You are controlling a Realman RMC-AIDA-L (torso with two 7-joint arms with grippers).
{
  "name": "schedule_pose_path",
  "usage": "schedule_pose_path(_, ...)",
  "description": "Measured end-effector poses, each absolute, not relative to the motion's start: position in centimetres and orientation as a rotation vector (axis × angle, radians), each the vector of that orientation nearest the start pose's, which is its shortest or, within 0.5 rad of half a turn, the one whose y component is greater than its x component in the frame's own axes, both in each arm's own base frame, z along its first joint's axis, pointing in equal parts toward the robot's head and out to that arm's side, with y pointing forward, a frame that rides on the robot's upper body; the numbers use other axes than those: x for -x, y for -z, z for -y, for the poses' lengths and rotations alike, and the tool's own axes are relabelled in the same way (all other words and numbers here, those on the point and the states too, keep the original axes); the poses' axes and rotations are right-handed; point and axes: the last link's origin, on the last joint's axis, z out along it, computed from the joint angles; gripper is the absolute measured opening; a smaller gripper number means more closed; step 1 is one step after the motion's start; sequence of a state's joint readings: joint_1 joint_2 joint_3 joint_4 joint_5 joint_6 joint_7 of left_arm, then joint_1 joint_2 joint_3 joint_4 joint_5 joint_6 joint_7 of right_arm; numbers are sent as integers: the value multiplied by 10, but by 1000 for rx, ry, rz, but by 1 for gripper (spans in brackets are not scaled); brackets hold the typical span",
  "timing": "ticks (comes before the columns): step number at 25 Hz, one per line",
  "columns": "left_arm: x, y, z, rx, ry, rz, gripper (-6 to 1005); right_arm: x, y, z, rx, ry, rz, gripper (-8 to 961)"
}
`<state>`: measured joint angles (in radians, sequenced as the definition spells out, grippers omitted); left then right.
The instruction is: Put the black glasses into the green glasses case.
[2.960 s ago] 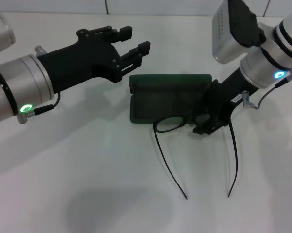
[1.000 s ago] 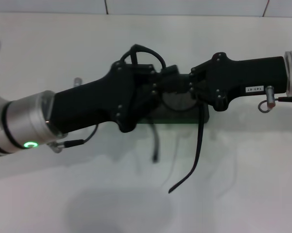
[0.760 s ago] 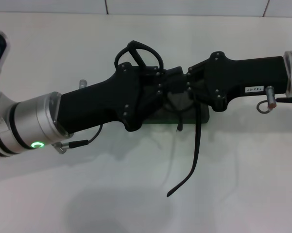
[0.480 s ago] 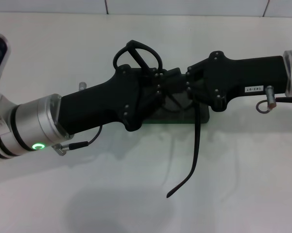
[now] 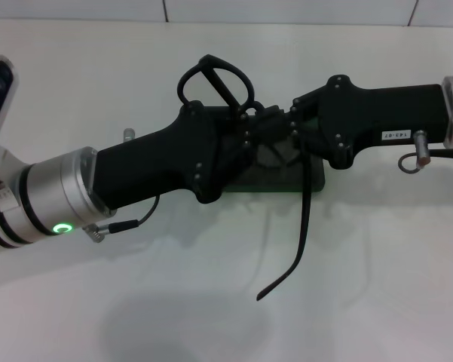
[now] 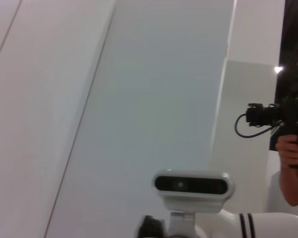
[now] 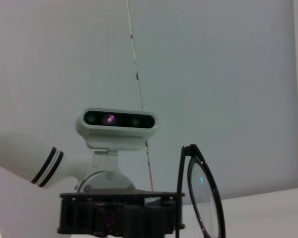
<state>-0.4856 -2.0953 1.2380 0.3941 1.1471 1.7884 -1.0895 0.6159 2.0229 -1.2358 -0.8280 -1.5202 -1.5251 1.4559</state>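
While both arms are meeting above the green glasses case on the desk, the left end effector and right end effector are apparently sharing the black glasses for folding; neither grip is readable.

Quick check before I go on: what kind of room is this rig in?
Probably a lab or test room: a plain white table, pale bare walls, and a person gripping a black hand controller beside the robot.
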Motion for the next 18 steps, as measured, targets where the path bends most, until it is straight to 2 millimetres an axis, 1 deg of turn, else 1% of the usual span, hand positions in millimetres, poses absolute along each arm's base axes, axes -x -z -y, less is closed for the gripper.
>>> schedule_pose_path(2,195,29,-279,2616,1597,349,72,-148,5,-353,2924,-923,-166,41)
schedule_pose_path(6,197,25,-271,2614,1631,318,72,-154,-4,-359,2863,-962,-187,42)
schedule_pose_path(9,201,24,-268,2608,1631,322,73,-155,-20,-360,2816,-1030,-173,43)
schedule_pose_path(10,205,23,-266,2601,1623,336,73,-154,-26,-359,2801,-1059,-161,44)
schedule_pose_path(13,208,23,-264,2610,1608,344,73,-150,-48,-355,2738,-1187,-104,45)
schedule_pose_path(15,209,26,-262,2654,1581,342,74,-146,-60,-353,2690,-1270,-54,46)
schedule_pose_path(18,205,33,-258,2767,1539,301,74,-139,-70,-352,2637,-1348,10,47)
